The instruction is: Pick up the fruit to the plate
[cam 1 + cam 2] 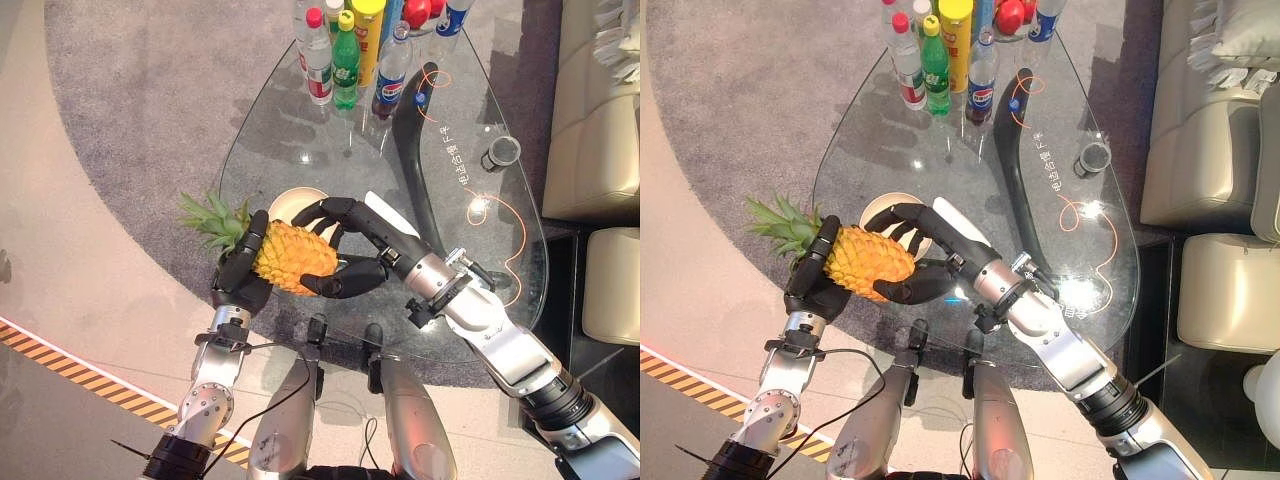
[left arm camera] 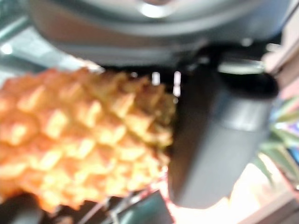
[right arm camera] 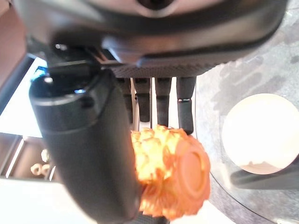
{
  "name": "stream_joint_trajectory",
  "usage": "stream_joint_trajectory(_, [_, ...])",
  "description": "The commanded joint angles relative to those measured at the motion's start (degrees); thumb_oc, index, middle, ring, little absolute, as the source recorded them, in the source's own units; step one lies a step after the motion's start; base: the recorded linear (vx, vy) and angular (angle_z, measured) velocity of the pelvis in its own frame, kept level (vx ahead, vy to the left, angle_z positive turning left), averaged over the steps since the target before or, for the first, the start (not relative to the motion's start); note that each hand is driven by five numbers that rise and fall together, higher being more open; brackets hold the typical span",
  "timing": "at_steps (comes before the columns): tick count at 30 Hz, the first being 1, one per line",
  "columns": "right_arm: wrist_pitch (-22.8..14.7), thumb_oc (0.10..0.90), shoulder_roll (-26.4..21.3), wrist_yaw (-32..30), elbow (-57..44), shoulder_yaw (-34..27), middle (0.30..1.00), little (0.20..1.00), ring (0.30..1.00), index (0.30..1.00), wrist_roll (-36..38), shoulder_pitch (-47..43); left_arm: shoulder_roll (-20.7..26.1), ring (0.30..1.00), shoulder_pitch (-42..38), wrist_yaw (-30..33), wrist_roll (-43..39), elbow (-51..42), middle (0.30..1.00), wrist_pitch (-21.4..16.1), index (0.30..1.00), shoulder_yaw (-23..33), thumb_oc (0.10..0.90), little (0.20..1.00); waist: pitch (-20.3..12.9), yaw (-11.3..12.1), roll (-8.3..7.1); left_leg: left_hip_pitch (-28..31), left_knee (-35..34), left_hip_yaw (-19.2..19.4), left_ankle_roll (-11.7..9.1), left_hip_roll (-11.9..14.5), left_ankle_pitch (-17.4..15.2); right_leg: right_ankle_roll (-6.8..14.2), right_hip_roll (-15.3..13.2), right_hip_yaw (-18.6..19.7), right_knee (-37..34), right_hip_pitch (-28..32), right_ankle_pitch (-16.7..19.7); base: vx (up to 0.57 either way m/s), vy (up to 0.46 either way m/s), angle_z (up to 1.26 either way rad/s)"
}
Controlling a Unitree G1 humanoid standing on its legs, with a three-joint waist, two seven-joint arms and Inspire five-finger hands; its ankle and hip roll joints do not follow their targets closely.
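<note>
A yellow-orange pineapple [image 1: 290, 257] with a green crown lies sideways, held between both hands above the near-left edge of the glass table [image 1: 290, 130]. My left hand [image 1: 238, 268] curls round its crown end; the left wrist view shows the rind [image 2: 79, 140] against the thumb [image 2: 215, 140]. My right hand [image 1: 350, 245] grips the base end, fingers over the top and thumb beneath; the right wrist view shows the fruit [image 3: 173, 172] by the thumb [image 3: 88, 154]. A small cream plate [image 1: 293, 202] sits on the glass just behind the pineapple, partly hidden by it.
Several drink bottles [image 1: 345, 55] stand at the table's far end. A dark cup [image 1: 500, 153] sits near the right edge. A black curved support [image 1: 410, 150] runs under the glass. Cream sofas [image 1: 600, 110] stand to the right. Grey carpet lies beneath.
</note>
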Motion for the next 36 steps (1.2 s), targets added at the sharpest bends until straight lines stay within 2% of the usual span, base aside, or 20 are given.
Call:
stream_joint_trajectory(1, [-5.09, 0.8, 3.44, -2.1, -10.11, 1.77, 0.9, 0.9, 0.9, 0.9, -1.4, -2.98, -2.88, 0.3, -5.37, -6.38, 1.5, -12.65, 0.3, 0.29, 0.3, -2.12, 0.1, 0.2, -1.55, -0.99, -1.61, -0.45, 6.62, 1.22, 3.42, -3.2, -4.21, 1.05, 1.31, 3.26, -8.72, 4.52, 6.11, 0.0, 0.0, 0.0])
stream_joint_trajectory(17, [-4.12, 0.8, 3.66, -4.97, -10.19, -0.91, 0.9, 0.9, 0.9, 0.9, -4.12, -2.38, -3.52, 0.3, -5.48, -6.04, 3.11, -12.14, 0.3, 1.36, 0.3, -0.83, 0.1, 0.2, -1.55, -1.22, -1.61, -0.11, 6.4, 1.37, 3.32, -3.07, -4.18, 1.06, 1.27, 3.09, -8.74, 4.71, 6.12, 0.0, 0.001, 0.01])
stream_joint_trajectory(24, [-3.33, 0.8, 2.15, -6.18, -9.42, -3.61, 0.9, 0.9, 0.9, 0.9, -3.98, -0.4, -2.68, 0.3, -5.15, -4.49, 7.23, -10.65, 0.3, -1.26, 0.3, 1.0, 0.1, 0.2, -1.55, -1.51, -1.73, -0.04, 6.38, 1.68, 3.25, -2.86, -4.19, 1.16, 1.39, 3.16, -8.38, 4.51, 5.94, 0.0, 0.0, 0.0])
stream_joint_trajectory(30, [-4.5, 0.8, 1.49, -6.81, -7.98, -6.68, 0.9, 0.9, 0.9, 0.9, -5.24, 2.84, -2.38, 0.3, -4.72, -4.54, 9.37, -8.58, 0.3, -3.03, 0.3, 4.09, 0.1, 0.2, -1.55, -1.84, -1.83, -0.07, 6.55, 1.81, 3.1, -2.66, -4.25, 1.26, 1.51, 3.15, -8.37, 4.52, 5.93, 0.0, 0.0, 0.0])
stream_joint_trajectory(36, [-4.6, 0.8, 0.7, -7.73, -7.37, -8.34, 0.9, 0.9, 0.9, 0.9, -5.3, 3.6, -2.62, 0.3, -4.72, -5.15, 9.0, -7.3, 0.3, -2.89, 0.3, 5.09, 0.1, 0.2, -1.55, -2.21, -1.89, -0.16, 6.62, 1.95, 2.97, -2.53, -4.22, 1.31, 1.57, 3.3, -8.31, 4.4, 5.96, 0.0, 0.0, 0.0])
